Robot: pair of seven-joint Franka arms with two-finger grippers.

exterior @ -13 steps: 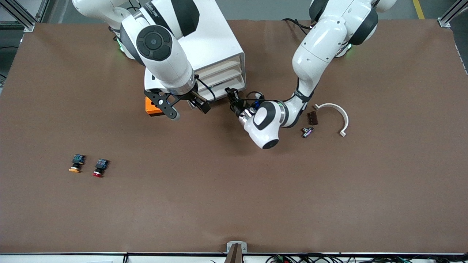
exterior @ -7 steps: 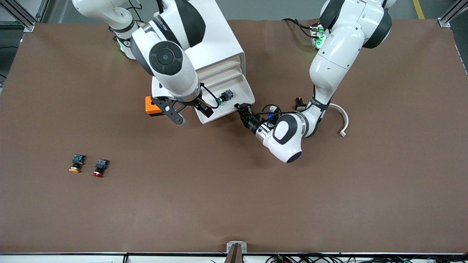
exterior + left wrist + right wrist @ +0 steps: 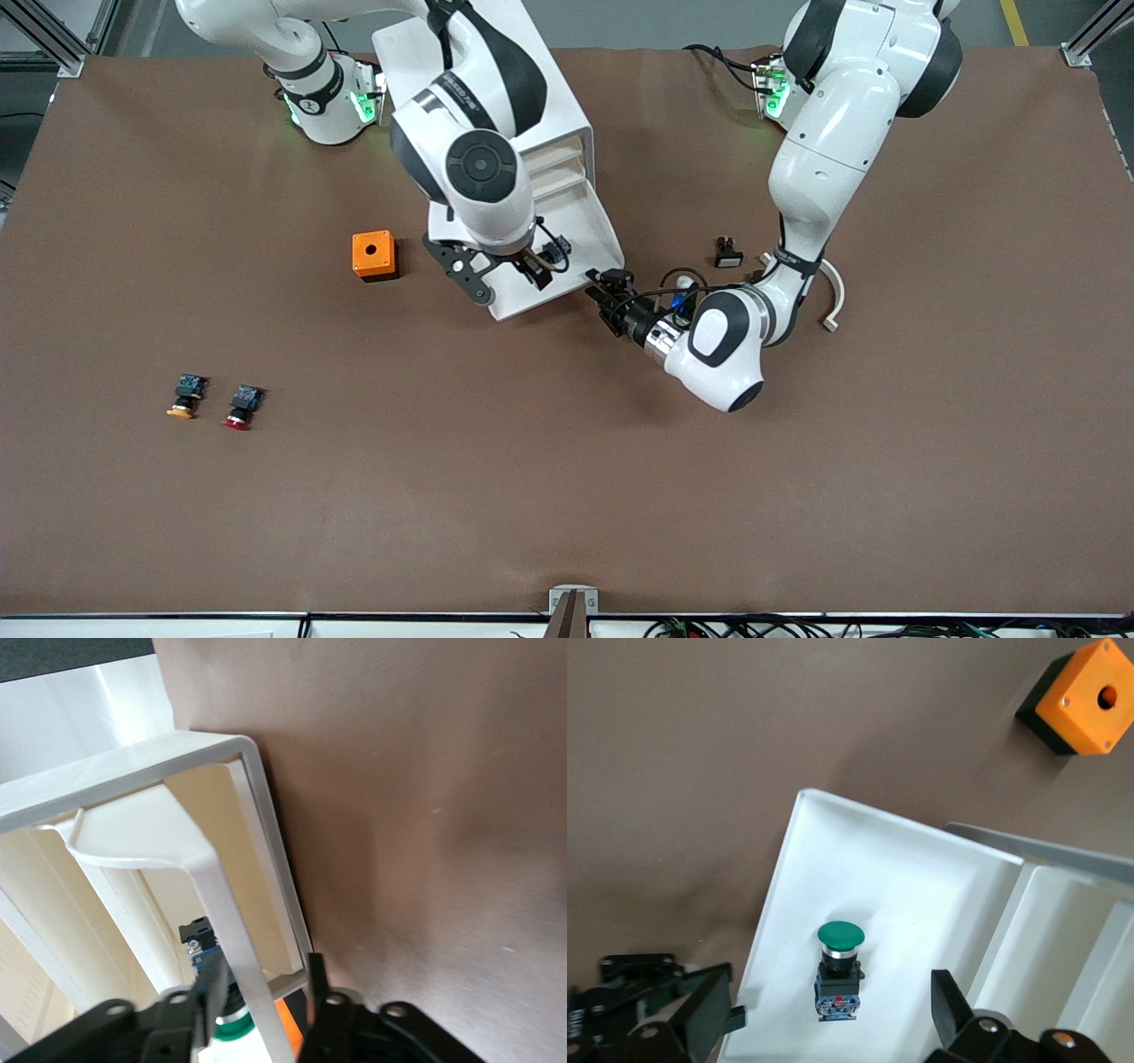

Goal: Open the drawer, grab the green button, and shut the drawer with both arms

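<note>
Right gripper (image 3: pixel 507 278) hangs spread wide over the pulled-out drawer (image 3: pixel 567 283) where the green button (image 3: pixel 839 967) sits untouched, left gripper (image 3: pixel 611 297) letting go of the drawer's handle (image 3: pixel 226 930), so opening's done, grabbing and closing still to go.

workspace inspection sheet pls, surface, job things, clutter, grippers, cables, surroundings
Surface: brown table, flat mat.
Job's things: white drawer cabinet with its lowest drawer pulled out; green button lies in that drawer.
Clutter: orange box beside the cabinet; orange-capped button and red-capped button toward the right arm's end, nearer the front camera; white curved part and a small black part toward the left arm's end.
Grippers: left gripper opening, letting go of the drawer's handle; right gripper open, over the drawer and the button.
Cables: black cable at the left wrist.
Surroundings: aluminium frame at the table's corners.
</note>
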